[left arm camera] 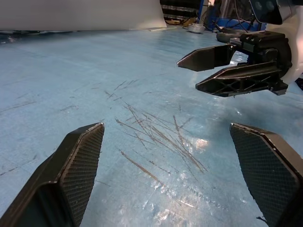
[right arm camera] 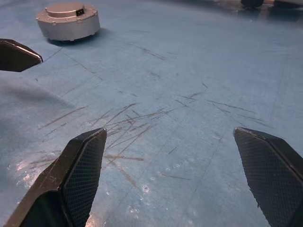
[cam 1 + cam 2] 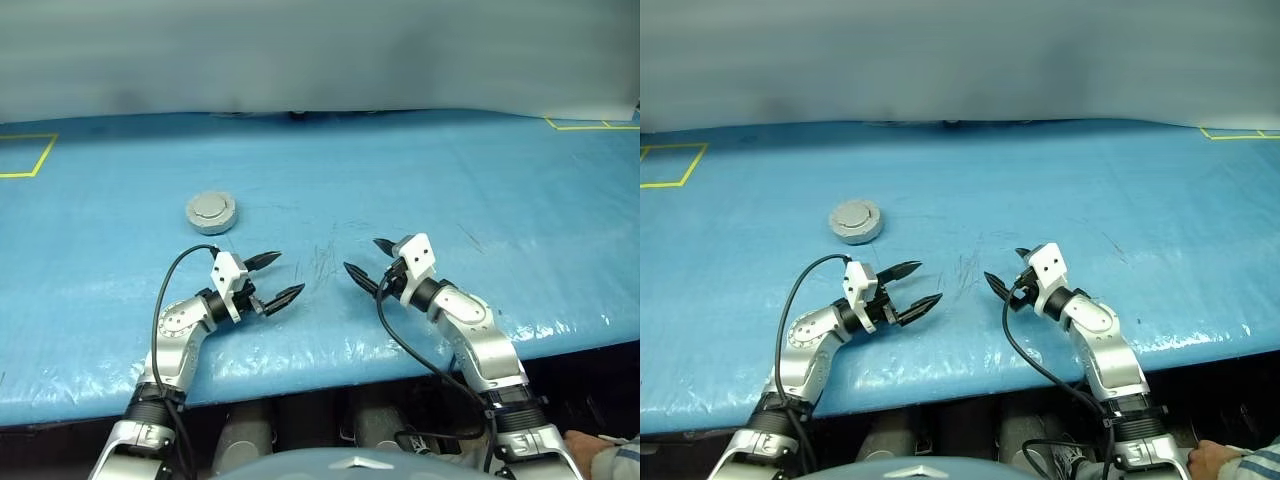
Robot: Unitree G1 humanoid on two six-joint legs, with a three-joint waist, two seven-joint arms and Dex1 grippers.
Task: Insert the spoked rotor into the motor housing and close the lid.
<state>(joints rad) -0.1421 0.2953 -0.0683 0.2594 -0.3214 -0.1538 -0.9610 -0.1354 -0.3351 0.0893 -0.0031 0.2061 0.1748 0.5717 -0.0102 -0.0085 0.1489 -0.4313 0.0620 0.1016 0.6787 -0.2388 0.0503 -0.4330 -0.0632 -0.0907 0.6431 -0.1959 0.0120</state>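
Closed round grey motor housing [image 3: 211, 212] sits mid-counter [image 3: 450, 180]; both fingers, left [image 3: 271, 278] and right [image 3: 369, 262], spread over scratched blue near edge.

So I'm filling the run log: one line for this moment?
lid: on housing, closed | left gripper: open, empty | right gripper: open, empty | table: scratched between grippers

Both arms: silver-grey jointed casings, black wrist collars, white camera blocks. Left gripper [image 3: 272, 279] and right gripper [image 3: 366, 262]: black tapered fingers (mesh-textured inner pads). Black cable loops along each forearm.
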